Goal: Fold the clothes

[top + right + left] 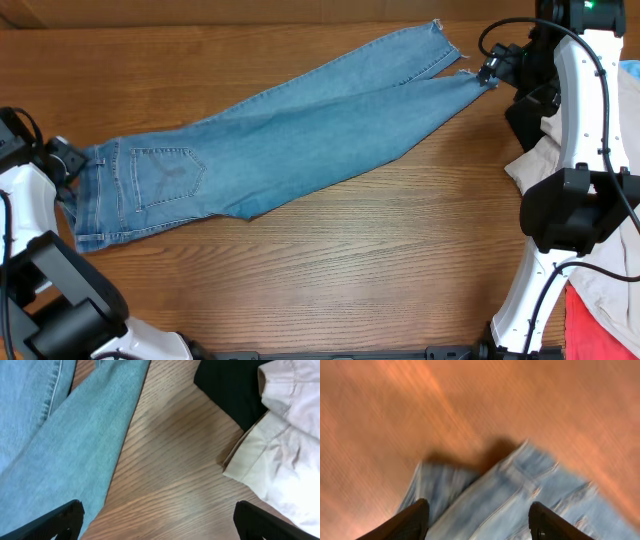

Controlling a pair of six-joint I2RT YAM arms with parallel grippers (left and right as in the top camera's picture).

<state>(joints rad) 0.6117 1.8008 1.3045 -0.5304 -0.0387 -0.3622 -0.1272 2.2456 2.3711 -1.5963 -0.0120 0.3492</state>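
A pair of light blue jeans [290,140] is spread flat on the wooden table [380,260], laid on a slant from the lower left to the upper right. The waistband is placed at the left end, and one stitched back pocket [165,175] is turned up just inside it. The two legs are laid side by side, touching along most of their length. The frayed hems [448,55] are found at the upper right.

The left gripper [479,507] is positioned at the waistband end. In the left wrist view, which is blurred, its two fingers [412,520] are spread wide and denim is seen between them. The jaws are released. Whether the cloth is touched by the fingers cannot be told through the blur.

The right gripper [159,506] is held close to the hems. In the right wrist view its fingers [62,520] are likewise set wide apart over bare wood, so it is released and empty. The edge of one jeans leg is seen just beside the finger on the left of that view.

A beige garment [285,430] is heaped at the right side of the table, with a black garment [225,385] just beside it. A red garment [600,330] is seen at the lower right corner of the overhead view.
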